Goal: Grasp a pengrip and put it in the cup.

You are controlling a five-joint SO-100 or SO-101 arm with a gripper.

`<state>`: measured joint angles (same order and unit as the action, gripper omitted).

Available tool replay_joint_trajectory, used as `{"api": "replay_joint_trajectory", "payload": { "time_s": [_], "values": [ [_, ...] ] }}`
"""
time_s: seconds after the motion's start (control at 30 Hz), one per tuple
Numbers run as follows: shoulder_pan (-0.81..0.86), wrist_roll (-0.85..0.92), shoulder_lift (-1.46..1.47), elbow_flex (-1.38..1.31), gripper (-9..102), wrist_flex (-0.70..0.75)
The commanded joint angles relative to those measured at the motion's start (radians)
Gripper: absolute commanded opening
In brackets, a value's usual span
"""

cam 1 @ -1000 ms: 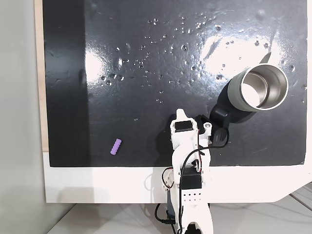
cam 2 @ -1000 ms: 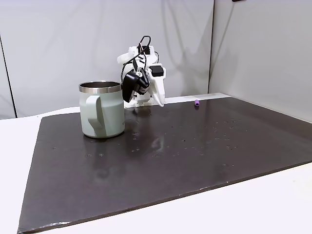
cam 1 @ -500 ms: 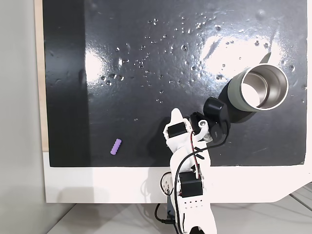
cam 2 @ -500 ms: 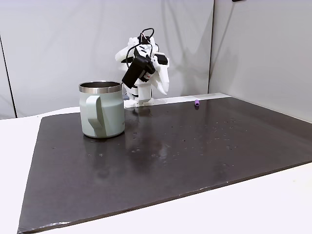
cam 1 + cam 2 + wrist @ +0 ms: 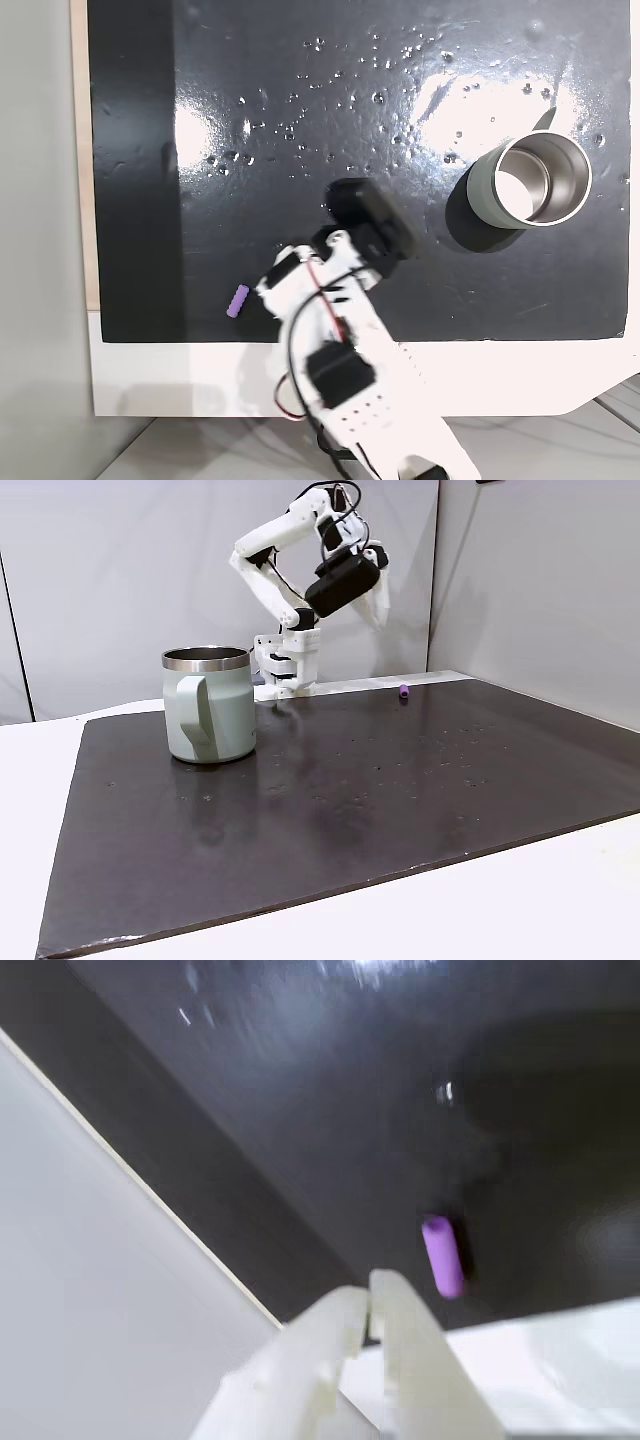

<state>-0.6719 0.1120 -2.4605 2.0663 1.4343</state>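
**Caller:** Purple rubber on black, that's the pengrip, lying flat on the dark mat close to its lower edge in the fixed view from above, toward the left side of the sheet.

**Analyst:** And nothing is touching it. In the wrist view the pengrip sits on the mat just beyond the fingertips, a little to the right of them, with a clear gap between.

**Caller:** How's the gripper looking?

**Analyst:** Both white fingers pressed together at the tips, nothing between them. From above, the gripper points left toward the pengrip, near it but apart.

**Caller:** Side camera gives height.

**Analyst:** It does. In the fixed view from the side the arm is arched high, and the gripper hangs well above the mat, angled down and to the right. The pengrip is a small purple speck at the far edge of the mat, below and to the right of it.

**Caller:** And the cup?

**Analyst:** Upright at the right side of the mat from above, shiny steel inside, well apart from the pengrip. In the side view the cup stands at the left, handle facing the camera, grey-green wall, bright rim.

**Caller:** White table beneath the mat.
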Motion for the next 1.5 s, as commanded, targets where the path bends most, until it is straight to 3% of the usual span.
{"api": "replay_joint_trajectory", "payload": {
  "time_s": [0.0, 0.4, 0.7, 1.0, 1.47],
  "values": [
    [-0.143, -0.041, 0.141, -0.123, 4, 0.043],
    [-0.216, -0.015, 0.400, -0.152, 19, 0.066],
    [-0.275, 0.025, 0.511, -0.084, 22, -0.083],
    [-0.393, 0.048, 0.630, -0.055, 23, -0.143],
    [-0.434, 0.089, 0.782, 0.005, 23, -0.311]
  ]
}}
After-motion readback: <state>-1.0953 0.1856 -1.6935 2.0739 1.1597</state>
